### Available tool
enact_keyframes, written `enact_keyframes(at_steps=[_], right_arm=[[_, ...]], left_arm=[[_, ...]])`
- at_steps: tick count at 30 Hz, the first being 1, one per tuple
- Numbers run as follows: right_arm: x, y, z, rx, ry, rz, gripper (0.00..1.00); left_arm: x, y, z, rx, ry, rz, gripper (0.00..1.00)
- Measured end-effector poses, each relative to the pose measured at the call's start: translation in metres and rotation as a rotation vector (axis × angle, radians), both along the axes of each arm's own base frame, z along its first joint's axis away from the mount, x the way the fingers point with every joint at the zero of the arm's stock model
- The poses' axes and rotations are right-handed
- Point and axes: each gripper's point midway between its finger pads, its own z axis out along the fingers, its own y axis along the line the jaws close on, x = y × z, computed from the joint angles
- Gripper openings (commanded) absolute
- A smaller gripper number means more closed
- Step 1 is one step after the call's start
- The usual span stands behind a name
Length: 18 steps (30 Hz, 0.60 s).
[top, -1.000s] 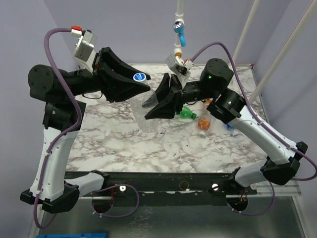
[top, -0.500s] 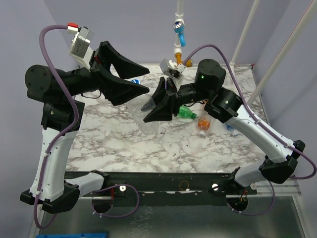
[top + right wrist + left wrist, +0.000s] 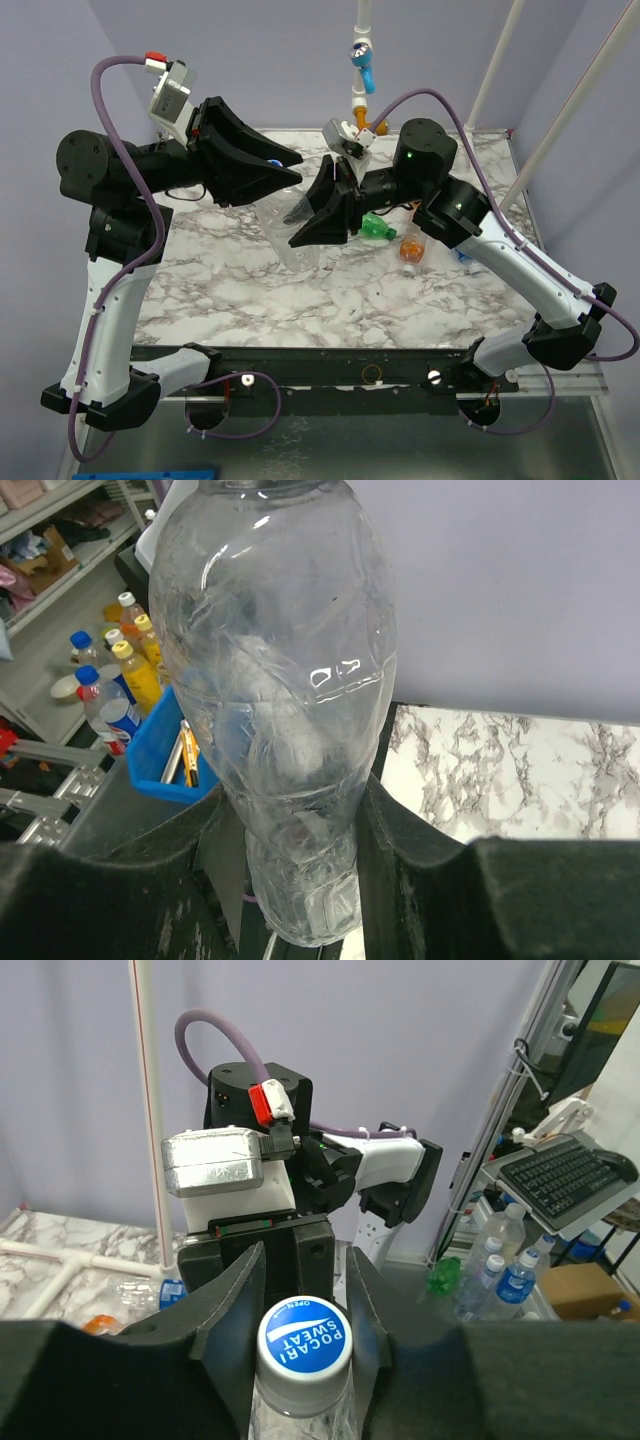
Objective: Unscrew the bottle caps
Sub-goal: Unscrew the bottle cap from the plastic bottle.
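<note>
The clear bottle [image 3: 296,238] hangs in the air between both grippers over the middle of the table. My right gripper [image 3: 310,222] is shut on its body; in the right wrist view the bottle [image 3: 280,670] rises between the jaws of the right gripper [image 3: 300,820]. My left gripper [image 3: 290,183] is shut on its cap [image 3: 305,1338], whitish with a blue printed top, which sits between the jaws of the left gripper [image 3: 305,1295]. A green bottle [image 3: 378,230], an orange bottle [image 3: 410,249] and a blue-labelled bottle [image 3: 466,256] lie on the table at the right, their caps unclear.
The marble table [image 3: 250,300] lies under the arms. A white pipe with blue and orange fittings [image 3: 362,62] hangs at the back. White poles [image 3: 560,120] stand at the right. A blue bin [image 3: 165,755] and several bottles sit off the table.
My left gripper has twisted about its axis on the cap, first one way, then back. The right gripper shifted slightly left with the bottle, then stayed.
</note>
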Motion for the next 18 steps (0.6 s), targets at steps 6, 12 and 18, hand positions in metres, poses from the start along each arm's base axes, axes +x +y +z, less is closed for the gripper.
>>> enact_keyframes(at_steps=[6,12,18], right_arm=[[0.0,0.0,-0.001,-0.003,0.003,0.0,0.0],[0.001,0.0,-0.001,-0.004,-0.002,-0.015,0.78],[0.005,0.0,0.011,0.04,-0.022,-0.049,1.0]], left_arm=[[0.001,0.0,-0.001,0.002,-0.013,0.004,0.07],[0.001,0.0,-0.001,0.006,-0.02,0.001,0.0],[0.0,-0.001,-0.004,0.019,-0.018,-0.017,0.0]])
